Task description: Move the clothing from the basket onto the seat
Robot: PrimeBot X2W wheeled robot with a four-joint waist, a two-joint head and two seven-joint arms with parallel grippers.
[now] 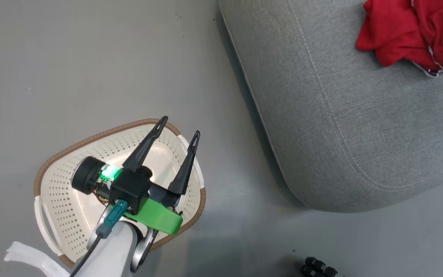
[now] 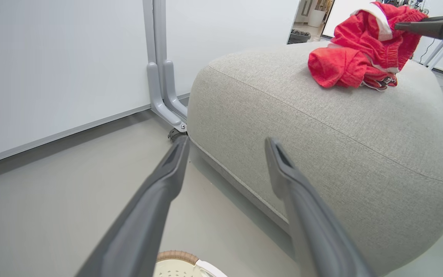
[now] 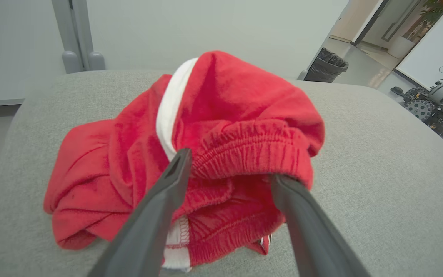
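Note:
The red clothing (image 1: 402, 34) with white trim lies bunched in a heap on the grey seat (image 1: 340, 115), near its far right. In the right wrist view my right gripper (image 3: 231, 165) is open, its fingers straddling the elastic waistband of the clothing (image 3: 237, 100) on the seat (image 3: 379, 154). The cream basket (image 1: 60, 192) with its brown rim stands on the floor to the left of the seat. My left gripper (image 1: 180, 127) hovers open over the basket's far rim with nothing between its fingers. Pale basket floor shows around that arm. The left wrist view shows the clothing (image 2: 352, 57) on the seat (image 2: 321, 134).
A grey partition post (image 2: 160, 77) stands on the floor behind the seat's corner. A black bin (image 3: 327, 65) and a wheeled machine (image 3: 433, 111) sit far behind the seat. Small black parts (image 1: 319, 267) lie on the floor at the bottom edge.

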